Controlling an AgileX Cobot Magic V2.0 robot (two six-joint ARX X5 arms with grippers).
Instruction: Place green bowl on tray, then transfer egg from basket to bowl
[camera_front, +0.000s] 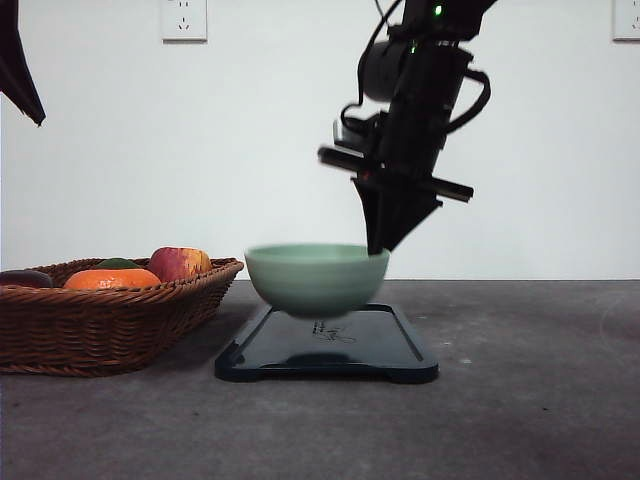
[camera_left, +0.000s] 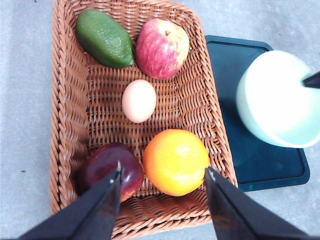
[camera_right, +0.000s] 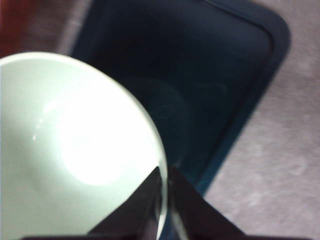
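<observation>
Your right gripper (camera_right: 164, 200) is pinched on the rim of the green bowl (camera_front: 316, 278), holding it just above the tray (camera_front: 400, 358). Beside the tray, the egg (camera_left: 139, 101) lies in the basket (camera_left: 65, 100), where your left gripper (camera_left: 162, 185) hangs with fingers spread.

The woven wicker basket (camera_front: 115, 315) is cut off by the front view's left edge. The small brownish egg is hidden behind its wall there. The pale green ceramic bowl (camera_right: 70, 150) is blurred and cropped in the right wrist view, and the dark rectangular tray (camera_left: 260, 165) is partly covered.
</observation>
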